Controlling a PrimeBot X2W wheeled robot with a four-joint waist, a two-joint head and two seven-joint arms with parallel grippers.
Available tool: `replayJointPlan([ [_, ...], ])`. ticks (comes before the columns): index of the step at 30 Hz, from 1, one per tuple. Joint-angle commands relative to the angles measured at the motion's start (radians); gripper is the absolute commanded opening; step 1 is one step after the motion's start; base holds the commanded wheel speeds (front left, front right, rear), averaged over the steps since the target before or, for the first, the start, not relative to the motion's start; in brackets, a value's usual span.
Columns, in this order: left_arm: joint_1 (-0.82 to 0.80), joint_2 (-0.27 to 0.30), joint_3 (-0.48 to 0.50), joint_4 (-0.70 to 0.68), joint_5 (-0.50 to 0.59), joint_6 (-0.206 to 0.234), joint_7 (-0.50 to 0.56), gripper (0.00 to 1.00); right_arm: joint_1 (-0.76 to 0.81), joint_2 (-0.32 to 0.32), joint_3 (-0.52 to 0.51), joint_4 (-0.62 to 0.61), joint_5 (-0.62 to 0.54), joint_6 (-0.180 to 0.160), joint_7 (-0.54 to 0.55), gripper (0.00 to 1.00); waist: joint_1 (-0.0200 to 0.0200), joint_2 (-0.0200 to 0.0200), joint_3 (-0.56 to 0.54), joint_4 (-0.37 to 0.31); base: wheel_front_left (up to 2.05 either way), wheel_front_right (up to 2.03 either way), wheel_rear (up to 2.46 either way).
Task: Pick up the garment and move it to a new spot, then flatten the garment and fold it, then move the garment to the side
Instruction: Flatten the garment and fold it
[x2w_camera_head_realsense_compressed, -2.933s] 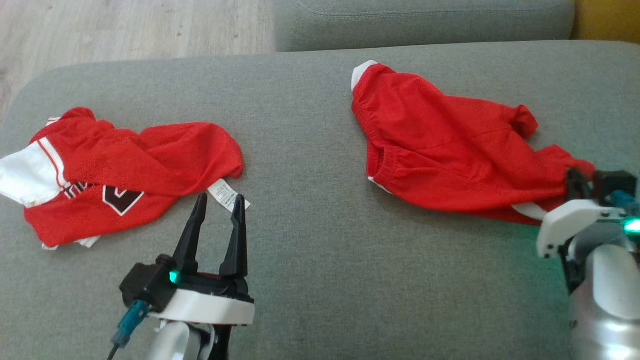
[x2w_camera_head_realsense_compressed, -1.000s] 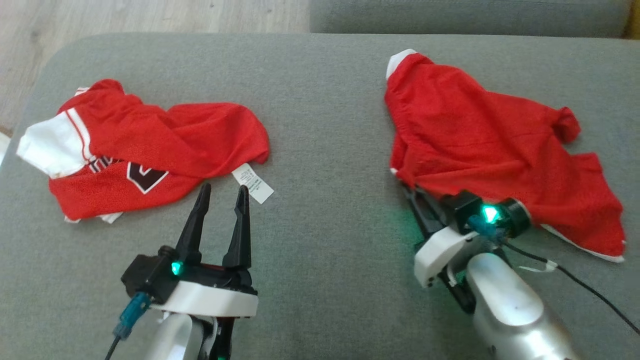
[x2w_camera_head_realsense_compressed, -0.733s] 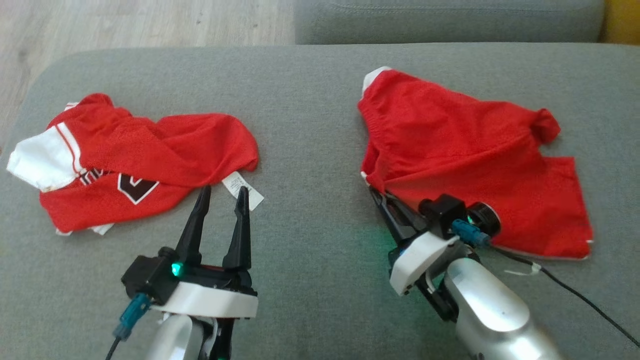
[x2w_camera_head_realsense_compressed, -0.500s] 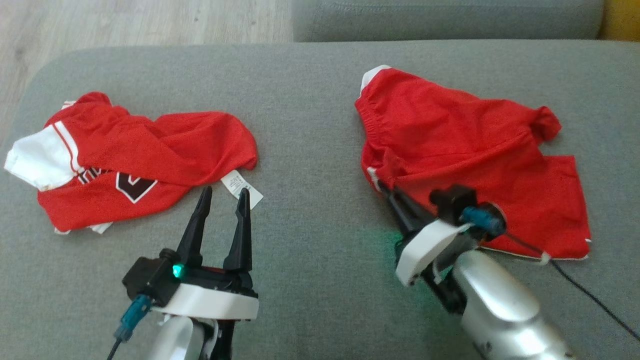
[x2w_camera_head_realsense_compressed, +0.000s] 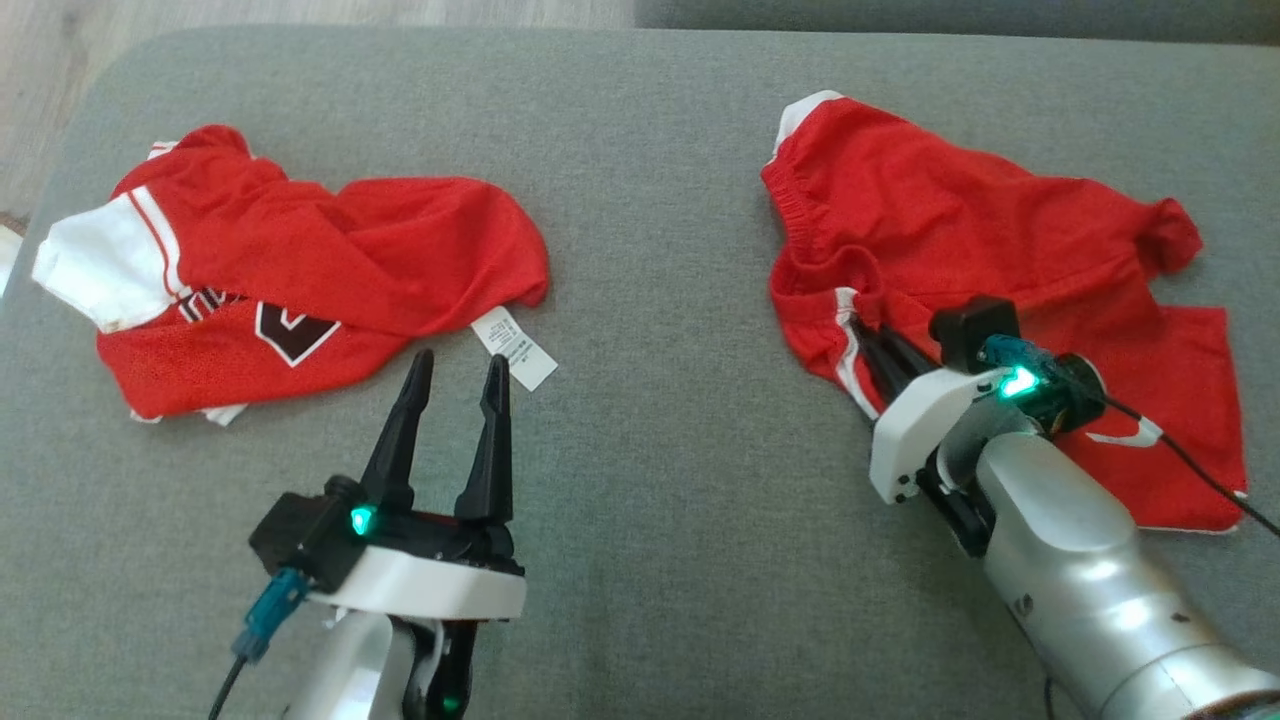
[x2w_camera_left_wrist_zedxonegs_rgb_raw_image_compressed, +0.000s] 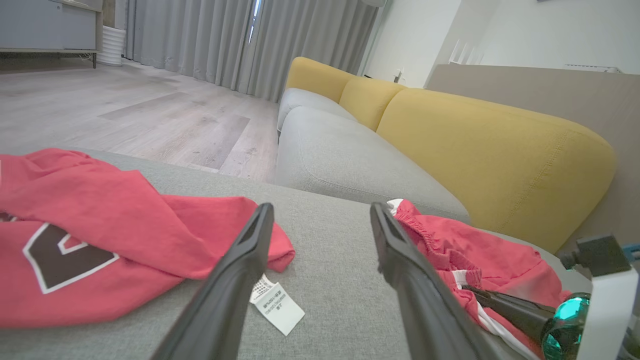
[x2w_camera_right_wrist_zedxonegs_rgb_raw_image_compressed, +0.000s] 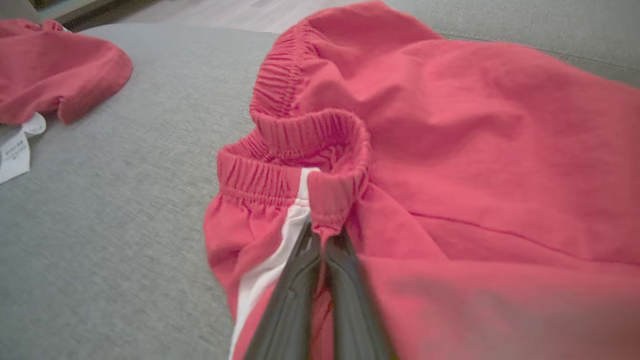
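The garment, a pair of red shorts (x2w_camera_head_realsense_compressed: 990, 215) with a white side stripe, lies rumpled on the right of the grey cushion (x2w_camera_head_realsense_compressed: 660, 460). My right gripper (x2w_camera_head_realsense_compressed: 862, 328) is shut on the elastic waistband at the shorts' near left corner. The right wrist view shows the pinched waistband fold (x2w_camera_right_wrist_zedxonegs_rgb_raw_image_compressed: 327, 205) bunched just above the gripper (x2w_camera_right_wrist_zedxonegs_rgb_raw_image_compressed: 324, 234), with the shorts (x2w_camera_right_wrist_zedxonegs_rgb_raw_image_compressed: 460, 120) spreading beyond. My left gripper (x2w_camera_head_realsense_compressed: 458, 362) stands open over bare cushion, its tips just short of a white care label (x2w_camera_head_realsense_compressed: 515, 346). The left wrist view shows this gripper (x2w_camera_left_wrist_zedxonegs_rgb_raw_image_compressed: 320, 212) open, with the shorts (x2w_camera_left_wrist_zedxonegs_rgb_raw_image_compressed: 450, 245) to its right.
A second red garment, a jersey (x2w_camera_head_realsense_compressed: 300, 250) with white sleeve and dark lettering, lies crumpled at the left. Wooden floor (x2w_camera_head_realsense_compressed: 40, 60) lies past the cushion's far left edge. A yellow backrest (x2w_camera_left_wrist_zedxonegs_rgb_raw_image_compressed: 475, 150) rises behind. A black cable (x2w_camera_head_realsense_compressed: 1190, 462) trails from my right wrist over the shorts.
My right gripper, shut on the waistband, has drawn that corner back over the shorts, turning up the white stripe. The head camera has shifted. The left gripper has stayed put.
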Motion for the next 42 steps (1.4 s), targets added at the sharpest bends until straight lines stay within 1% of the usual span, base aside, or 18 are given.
replayJointPlan([
  [1, -0.038, 0.003, 0.025, -0.031, -0.005, 0.002, -0.009, 1.00, -0.040, 0.005, 0.003, 0.011, -0.034, 0.007, -0.026, 1.00, -0.0001, 0.0000, 0.006, 0.006, 0.00, 0.00, 0.00],
  [5, -0.042, 0.003, 0.030, -0.030, -0.009, 0.002, -0.009, 1.00, -0.072, 0.016, -0.018, 0.085, -0.110, 0.007, -0.065, 1.00, -0.0001, 0.0000, 0.010, 0.006, 0.00, 0.00, 0.00],
  [8, -0.042, 0.003, 0.036, -0.028, -0.009, 0.002, -0.009, 1.00, -0.085, 0.025, -0.042, 0.116, -0.160, 0.007, -0.089, 1.00, -0.0001, 0.0000, 0.008, -0.002, 0.00, 0.00, 0.00],
  [11, -0.041, 0.003, 0.043, -0.028, -0.007, 0.002, -0.009, 1.00, -0.090, 0.036, -0.080, 0.117, -0.189, 0.007, -0.107, 1.00, -0.0001, 0.0000, 0.001, -0.019, 0.00, 0.00, 0.00],
  [14, -0.039, 0.003, 0.052, -0.032, -0.004, 0.002, -0.009, 1.00, -0.081, 0.046, -0.134, 0.084, -0.205, 0.007, -0.116, 1.00, -0.0001, 0.0000, -0.010, -0.042, 0.00, 0.00, 0.00],
  [16, -0.036, 0.003, 0.058, -0.037, -0.002, 0.002, -0.009, 1.00, -0.066, 0.051, -0.179, 0.042, -0.212, 0.007, -0.119, 1.00, -0.0001, 0.0000, -0.019, -0.060, 0.00, 0.00, 0.00],
  [19, -0.030, 0.003, 0.065, -0.042, 0.003, 0.002, -0.009, 1.00, -0.016, 0.056, -0.244, -0.063, -0.231, 0.007, -0.119, 1.00, -0.0001, 0.0000, -0.037, -0.088, 0.00, 0.00, 0.00],
  [27, -0.014, 0.003, 0.081, -0.053, 0.017, 0.002, -0.009, 1.00, 0.194, 0.066, -0.396, -0.349, -0.268, 0.007, -0.120, 1.00, -0.0001, 0.0000, -0.080, -0.163, 0.00, 0.00, 0.00],
  [28, -0.014, 0.003, 0.081, -0.053, 0.017, 0.002, -0.009, 1.00, 0.194, 0.066, -0.396, -0.349, -0.268, 0.007, -0.120, 1.00, -0.0001, 0.0000, -0.080, -0.163, 0.00, 0.00, 0.00],
  [34, -0.007, 0.003, 0.087, -0.060, 0.025, 0.002, -0.009, 1.00, 0.383, 0.068, -0.438, -0.550, -0.220, 0.007, -0.120, 1.00, -0.0001, 0.0000, -0.091, -0.211, 0.00, 0.00, 0.00],
  [36, -0.006, 0.003, 0.083, -0.060, 0.027, 0.002, -0.009, 1.00, 0.441, 0.068, -0.458, -0.582, -0.194, 0.007, -0.120, 1.00, -0.0001, 0.0000, -0.094, -0.221, 0.00, 0.00, 0.00],
  [38, -0.007, 0.003, 0.081, -0.062, 0.027, 0.002, -0.009, 1.00, 0.479, 0.068, -0.457, -0.602, -0.177, 0.007, -0.120, 1.00, -0.0001, 0.0000, -0.094, -0.230, 0.00, 0.00, 0.00],
  [42, -0.009, 0.003, 0.077, -0.061, 0.033, 0.002, -0.009, 1.00, 0.502, 0.068, -0.455, -0.625, -0.177, 0.007, -0.120, 1.00, -0.0001, 0.0000, -0.091, -0.244, 0.00, 0.00, 0.00],
])
